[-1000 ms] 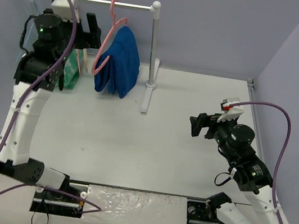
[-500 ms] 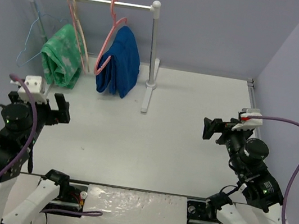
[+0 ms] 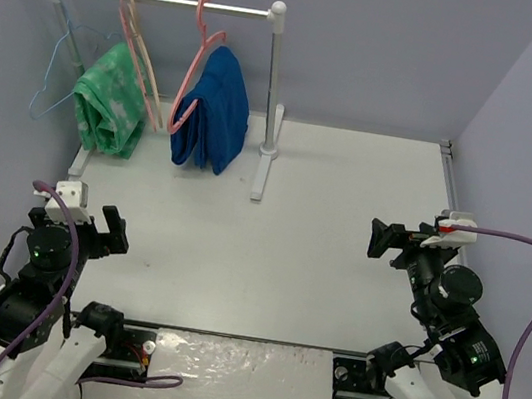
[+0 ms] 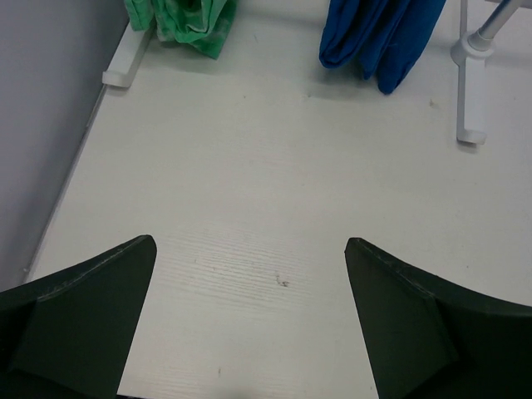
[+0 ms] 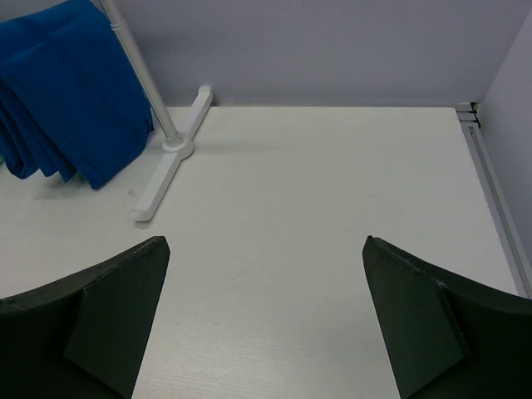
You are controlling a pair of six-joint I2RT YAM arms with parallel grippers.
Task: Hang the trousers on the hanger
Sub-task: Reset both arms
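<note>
Royal-blue soft cloth trousers (image 3: 217, 111) are on the rack, folded over the pink thick-rimmed plastic hanger (image 3: 184, 87). The hanger's curled hook sits on the white horizontal rail (image 3: 176, 1), close to the rack's right-hand post (image 3: 271, 89). The legs hang down in a bunch and their ends reach low toward the white table (image 3: 291, 234); can't tell if they touch it.

Left along the same rail there's a beige hanger (image 3: 137, 37) carrying a green patterned cloth (image 3: 107, 114). A thin light-blue wire hanger (image 3: 67, 47) is at the far left end.

Left gripper (image 4: 249, 245): jaws spread wide, nothing between them, only bare tabletop under it. It is held well above the near left of the table, well apart from the rack and pointing toward it.

Right gripper (image 5: 266, 241): jaws also wide apart and holding nothing. It's over the near right side of the table, angled toward the rack's foot (image 5: 170, 170) and the trousers, well apart from both.
</note>
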